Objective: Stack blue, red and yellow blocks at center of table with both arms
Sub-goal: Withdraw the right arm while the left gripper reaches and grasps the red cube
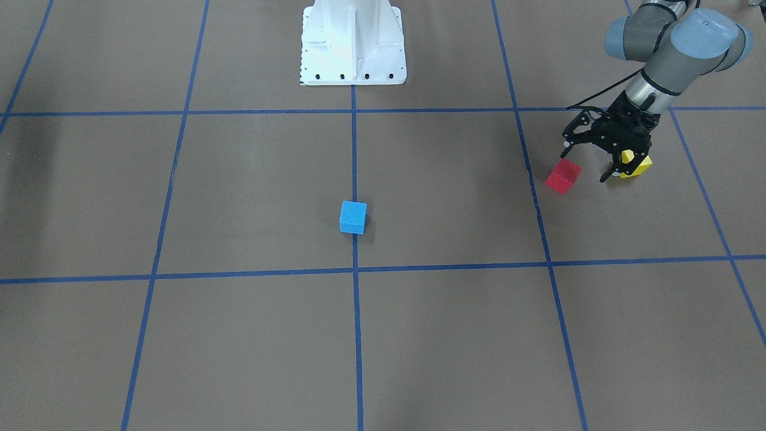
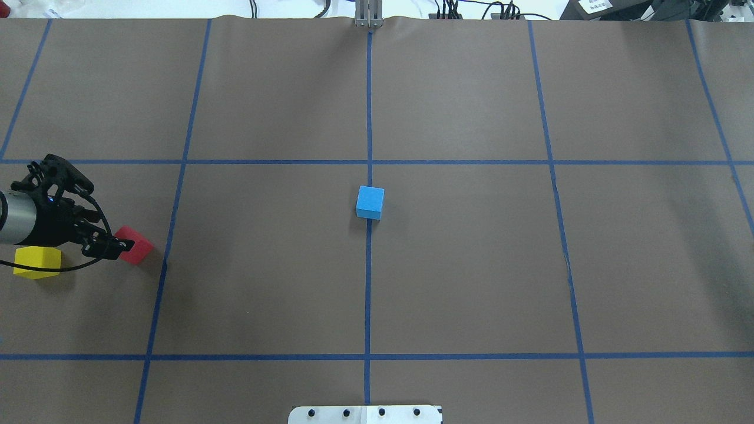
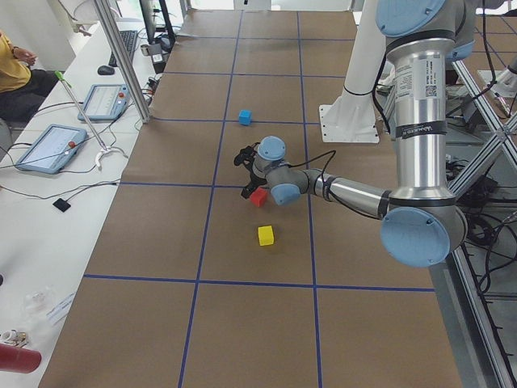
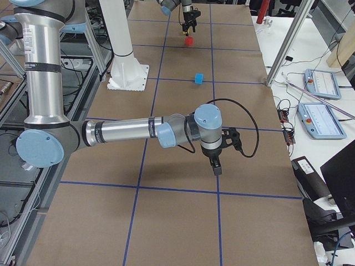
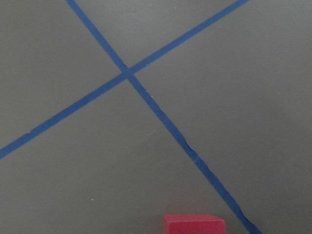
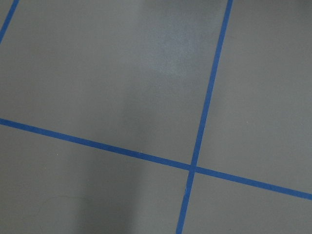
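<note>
- I'm seeing left jaws hanging spread by the red block, yellow block just beside; right jaws, spread too.
- Blue block is sitting at worktop centre.
- I'm judging the blocks light and rigid, so I'm pinching flat opposite faces.

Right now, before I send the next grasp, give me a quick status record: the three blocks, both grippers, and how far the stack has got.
blue block: alone at the centre of the table, nothing on it
red block: lying far out on the robot's left side, not gripped
yellow block: beside the red one, apart from it, partly hidden by the left arm
left gripper: open, empty, right at the red block
right gripper: seen only in the exterior right view, over bare table; open
stack: not started
</note>
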